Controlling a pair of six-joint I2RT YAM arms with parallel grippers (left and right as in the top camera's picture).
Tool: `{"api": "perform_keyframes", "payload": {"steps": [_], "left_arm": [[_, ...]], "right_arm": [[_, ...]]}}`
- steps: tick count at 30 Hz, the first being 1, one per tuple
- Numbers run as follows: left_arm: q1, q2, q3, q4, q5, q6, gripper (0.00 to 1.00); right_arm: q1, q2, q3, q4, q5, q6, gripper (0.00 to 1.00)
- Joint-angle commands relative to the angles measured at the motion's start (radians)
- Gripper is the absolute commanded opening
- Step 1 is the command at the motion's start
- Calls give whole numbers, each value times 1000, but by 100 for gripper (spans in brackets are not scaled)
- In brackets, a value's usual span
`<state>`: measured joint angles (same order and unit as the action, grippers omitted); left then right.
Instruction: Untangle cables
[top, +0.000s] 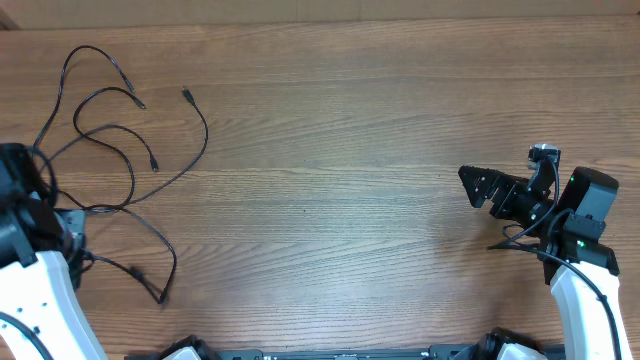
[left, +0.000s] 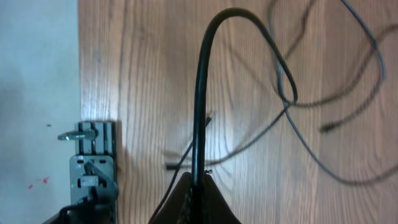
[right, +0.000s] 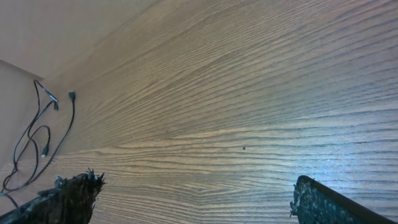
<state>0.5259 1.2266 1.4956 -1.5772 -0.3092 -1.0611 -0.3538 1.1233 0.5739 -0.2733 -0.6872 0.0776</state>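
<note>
Several thin black cables (top: 206, 135) lie in loose crossing loops at the table's far left, plug ends spread apart. My left gripper (top: 72, 228) is at the left edge beside them. In the left wrist view its jaws (left: 198, 179) are shut on one black cable (left: 200, 93), which arches up from the jaws and back down to where other cables cross (left: 287, 106). My right gripper (top: 475, 185) hovers at the right, far from the cables; its fingers (right: 196, 193) are wide apart with nothing between them. The cables show small at that view's far left (right: 73, 96).
The wooden table (top: 340, 200) stretches between the two arms. A metal clamp bracket (left: 93, 162) sits on the table's front edge, with grey floor (left: 37, 74) beyond it. The right arm's own thicker cable (top: 520, 240) loops near its wrist.
</note>
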Motion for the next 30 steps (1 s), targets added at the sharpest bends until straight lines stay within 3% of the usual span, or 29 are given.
{"api": "perform_keyframes", "payload": {"steps": [1, 14, 16, 20, 27, 29, 30], "left_arm": [[90, 57, -13, 43, -46, 65, 4], [284, 383, -16, 285, -46, 81, 5], [301, 431, -16, 315, -45, 81, 9], [330, 515, -16, 365, -41, 81, 25], [379, 618, -16, 425, 8, 82, 27], [388, 628, -16, 433, 54, 107, 56], [391, 629, -16, 445, 82, 136, 83]], "right_arm": [[-6, 0, 9, 5, 6, -8, 100], [-6, 0, 9, -6, 6, -8, 100], [-6, 0, 9, -6, 6, -8, 100], [-6, 0, 9, -6, 6, -8, 100], [-6, 0, 9, -6, 25, -8, 100], [-6, 0, 9, -5, 25, -8, 100], [-6, 0, 9, -5, 25, -8, 100]]}}
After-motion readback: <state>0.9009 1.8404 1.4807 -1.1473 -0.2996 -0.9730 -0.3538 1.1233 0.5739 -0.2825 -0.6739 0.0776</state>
